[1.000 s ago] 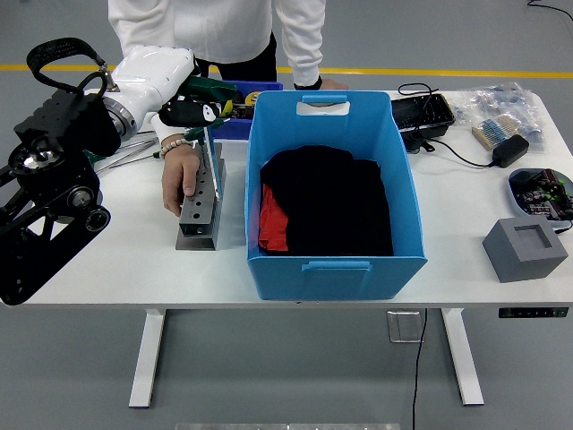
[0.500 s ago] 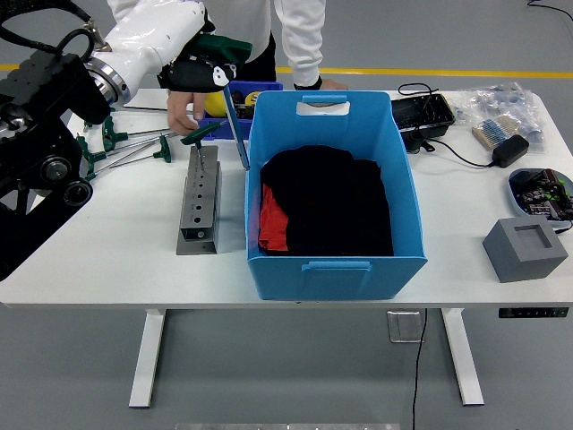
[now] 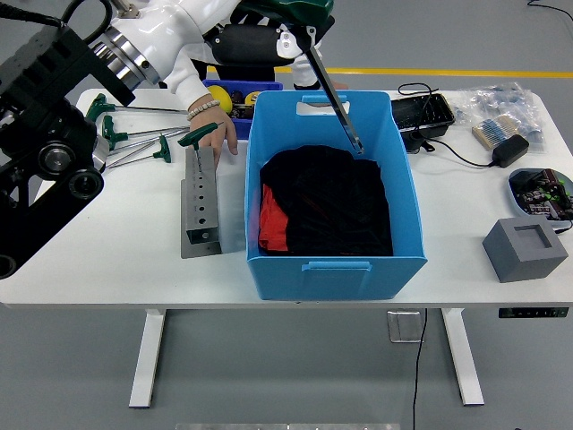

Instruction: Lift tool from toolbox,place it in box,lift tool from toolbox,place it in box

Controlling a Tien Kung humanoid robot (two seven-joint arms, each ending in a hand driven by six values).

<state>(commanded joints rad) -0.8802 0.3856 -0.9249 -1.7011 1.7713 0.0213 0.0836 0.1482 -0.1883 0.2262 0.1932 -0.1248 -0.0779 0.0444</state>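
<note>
My left hand [image 3: 269, 40] is shut on a green-handled T-handle hex key [image 3: 336, 94] and holds it high at the top of the head view. The key's long shaft slants down over the back of the blue box [image 3: 336, 269], its tip above the black cloth [image 3: 327, 202] inside. The grey tool holder block [image 3: 201, 202] stands left of the box with one green T-handle key [image 3: 199, 139] in its far end. A person's hand [image 3: 215, 125] rests on the table by the block's far end. My right arm is out of view.
Several green T-handle keys [image 3: 121, 134] lie at the left. A small blue bin [image 3: 235, 94] stands behind the block. A red cloth [image 3: 269, 224] lies in the box. At the right are a black tray [image 3: 421, 112], a charger [image 3: 508, 150], plastic bags [image 3: 501, 112] and a grey foam block [image 3: 525, 249].
My left arm has risen and swung right, carrying the hex key from above the tool holder to over the blue box. The person's hand let go of the block and moved to its far end.
</note>
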